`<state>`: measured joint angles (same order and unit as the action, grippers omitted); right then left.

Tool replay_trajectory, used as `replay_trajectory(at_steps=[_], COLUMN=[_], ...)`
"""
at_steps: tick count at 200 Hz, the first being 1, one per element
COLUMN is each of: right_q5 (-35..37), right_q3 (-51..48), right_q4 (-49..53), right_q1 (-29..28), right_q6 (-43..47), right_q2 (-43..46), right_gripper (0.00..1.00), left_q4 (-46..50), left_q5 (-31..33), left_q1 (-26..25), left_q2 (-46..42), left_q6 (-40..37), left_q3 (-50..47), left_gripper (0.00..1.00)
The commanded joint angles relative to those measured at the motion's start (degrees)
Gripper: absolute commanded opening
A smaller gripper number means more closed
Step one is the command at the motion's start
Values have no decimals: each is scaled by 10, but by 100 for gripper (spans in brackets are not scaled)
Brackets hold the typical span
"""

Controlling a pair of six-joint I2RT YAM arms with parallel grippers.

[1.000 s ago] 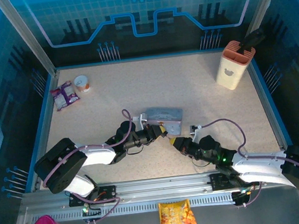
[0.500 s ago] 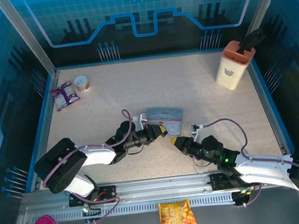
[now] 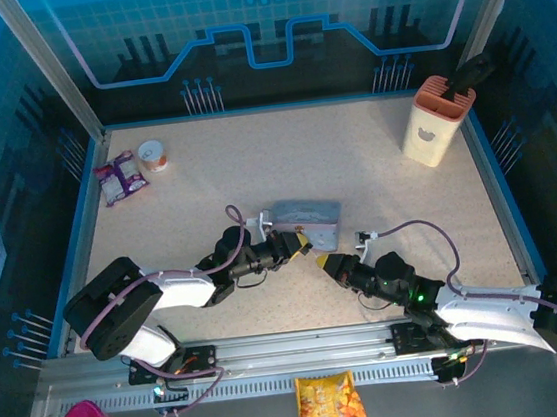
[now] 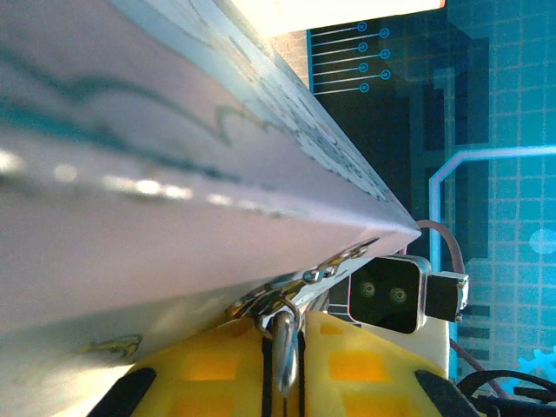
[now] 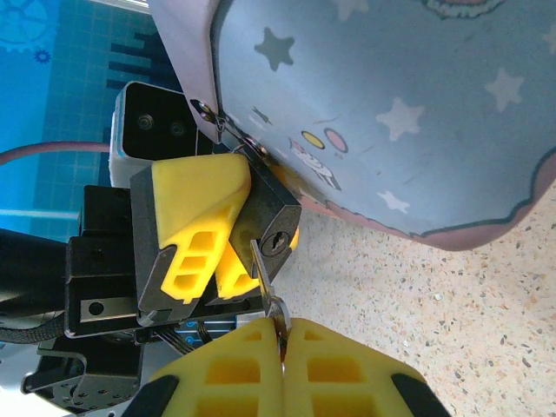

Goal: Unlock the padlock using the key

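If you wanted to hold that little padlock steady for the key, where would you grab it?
Pinch the padlock by its flat dark body, from the side, as the left gripper does; its keyhole face points toward the key, so that end must stay uncovered.

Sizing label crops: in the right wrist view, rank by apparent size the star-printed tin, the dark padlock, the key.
1. lilac-grey star-printed tin box, largest.
2. dark metal padlock.
3. slim grey metal key, smallest; its head partly hidden between the right fingers.
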<state>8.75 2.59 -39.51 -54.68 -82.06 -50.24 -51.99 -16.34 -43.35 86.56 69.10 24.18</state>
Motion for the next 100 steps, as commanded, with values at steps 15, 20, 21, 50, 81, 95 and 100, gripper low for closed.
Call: replay_trajectory(at_steps=[15, 20, 21, 50, 81, 95, 100], right_q5=[17, 19, 19, 23, 22, 20, 19], right_q3=[-2, -2, -2, 0, 2, 3, 3], right_q4=[14, 17, 18, 23, 14, 6, 3], right_q1=[1, 0, 0, -3, -3, -3, -3], right_q6=[10, 11, 11, 12, 13, 12, 13], right_q2=[18, 21, 22, 24, 13, 6, 3], right_gripper=[0, 0, 0, 0, 0, 0, 0], left_q4=[-59, -60, -60, -62, -61, -61, -61], left_q5=[4, 4, 4, 7, 7, 6, 6], left_q1=[2, 3, 4, 6, 6, 7, 7], left_q2=[-17, -17, -16, -13, -14, -14, -14], left_q6=[3, 3, 3, 4, 5, 5, 6], left_q3=[-3, -4, -3, 0, 2, 2, 2], left_gripper=[0, 0, 0, 0, 0, 0, 0])
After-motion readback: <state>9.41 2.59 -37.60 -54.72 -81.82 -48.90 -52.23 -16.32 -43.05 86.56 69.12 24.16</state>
